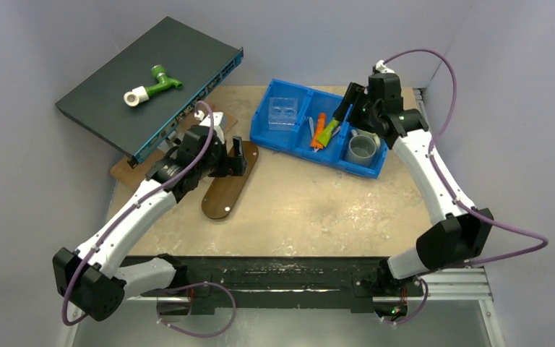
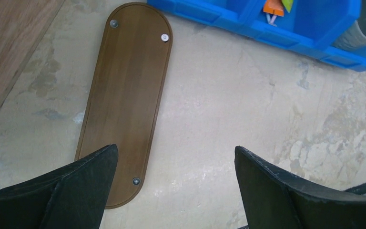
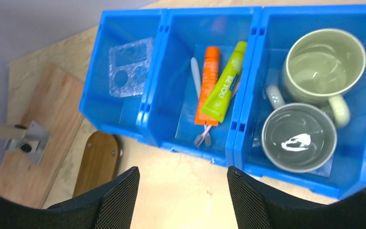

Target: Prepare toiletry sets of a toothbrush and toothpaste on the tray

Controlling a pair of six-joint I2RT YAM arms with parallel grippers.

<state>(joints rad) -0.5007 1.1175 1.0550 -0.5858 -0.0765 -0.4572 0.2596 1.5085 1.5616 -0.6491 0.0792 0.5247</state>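
The tray [image 1: 227,186] is a dark-brown oval board lying bare on the table left of centre, also in the left wrist view [image 2: 124,95] and right wrist view [image 3: 95,162]. My left gripper [image 1: 238,156] hovers over its far end, open and empty [image 2: 176,152]. An orange tube [image 3: 208,81], a lime-green tube [image 3: 224,86], a pale toothbrush [image 3: 196,76] and a pink toothbrush [image 3: 204,137], mostly under the tubes, lie in the middle compartment of the blue bin [image 3: 248,81]. My right gripper [image 3: 183,174] hangs open and empty above the bin's near side [image 1: 345,108].
In the bin [image 1: 332,160] a clear plastic piece [image 3: 129,67] fills the left compartment; a green mug [image 3: 324,64] and a grey mug [image 3: 298,136] fill the right. A rectangular wooden board [image 3: 38,119] and a tilted black box [image 1: 115,101] with a green-white fitting [image 1: 152,85] sit at the back left.
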